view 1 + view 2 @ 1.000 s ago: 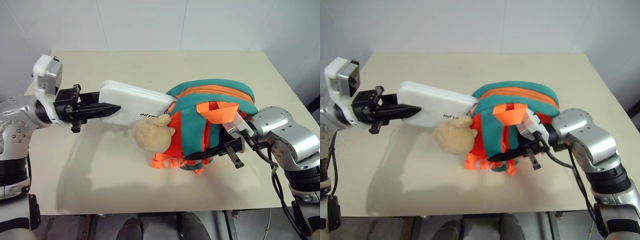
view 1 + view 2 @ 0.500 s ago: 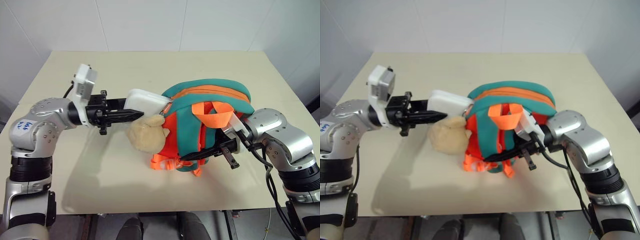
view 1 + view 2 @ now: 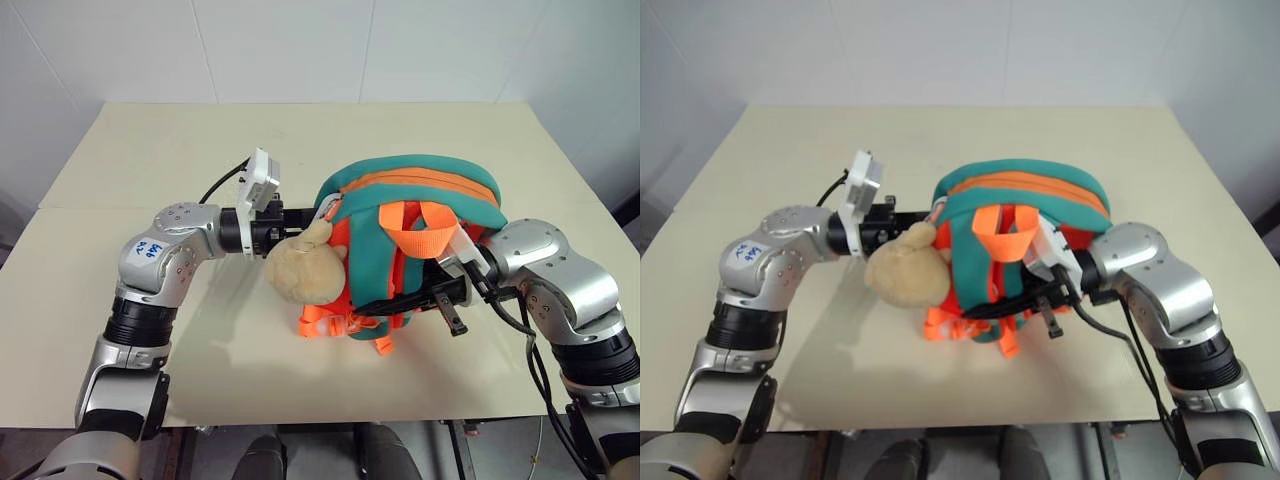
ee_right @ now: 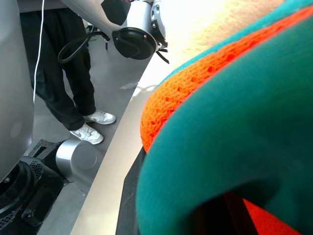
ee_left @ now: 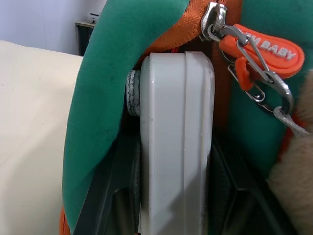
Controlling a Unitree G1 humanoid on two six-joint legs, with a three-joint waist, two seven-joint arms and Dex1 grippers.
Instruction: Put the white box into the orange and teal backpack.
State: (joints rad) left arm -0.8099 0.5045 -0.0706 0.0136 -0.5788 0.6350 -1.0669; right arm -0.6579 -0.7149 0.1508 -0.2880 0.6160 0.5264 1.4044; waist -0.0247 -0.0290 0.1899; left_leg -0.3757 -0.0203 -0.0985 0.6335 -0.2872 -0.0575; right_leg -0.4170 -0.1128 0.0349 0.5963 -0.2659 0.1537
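Crowding the white box [image 5: 176, 147]: plush charm [image 3: 303, 268], zipper pull [image 5: 259, 49]

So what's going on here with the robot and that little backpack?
The robot is loading the white box into the orange and teal backpack on the table. Its left gripper holds the box at the opening, mostly inside. Its right gripper is shut on the backpack's strap side, steadying it.

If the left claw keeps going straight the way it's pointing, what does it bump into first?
Probably the backpack. The left claw points sideways at its open side, shut on the white box, whose front end is already between the teal flaps. The fuzzy charm hangs just beside that path. How deep the bag goes is unclear.
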